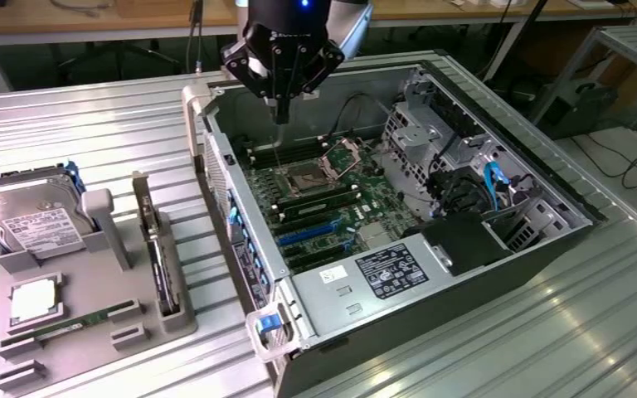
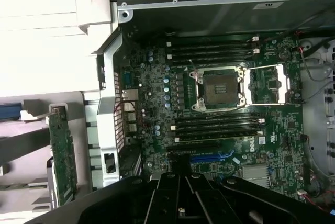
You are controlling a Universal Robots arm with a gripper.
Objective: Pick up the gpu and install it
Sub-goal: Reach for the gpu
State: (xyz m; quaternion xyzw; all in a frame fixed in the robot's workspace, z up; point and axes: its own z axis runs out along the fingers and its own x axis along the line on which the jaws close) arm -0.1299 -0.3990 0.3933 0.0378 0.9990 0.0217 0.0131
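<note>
Gpu: I saw the gpu [image 1: 162, 257] standing on its edge in a slot of the gray tray [image 1: 75, 352], outside the case [image 1: 463, 307], on the exterior view's left.
Gpu and gripper: They were well apart. The gripper [image 1: 282, 116] hung over the board [image 1: 330, 207] inside the case, and the gpu sat lower down.
Gripper: Its fingers were pressed together. It held nothing and touched nothing.
Edges: The case's side wall [image 1: 213, 182] stood between the gripper and the gpu. The hard drive [image 1: 31, 220] stood near the gpu on the tray.
Open room: I saw bare table [image 1: 97, 124] past the tray, and the blue slots [image 1: 308, 236] on the board lay uncovered.
</note>
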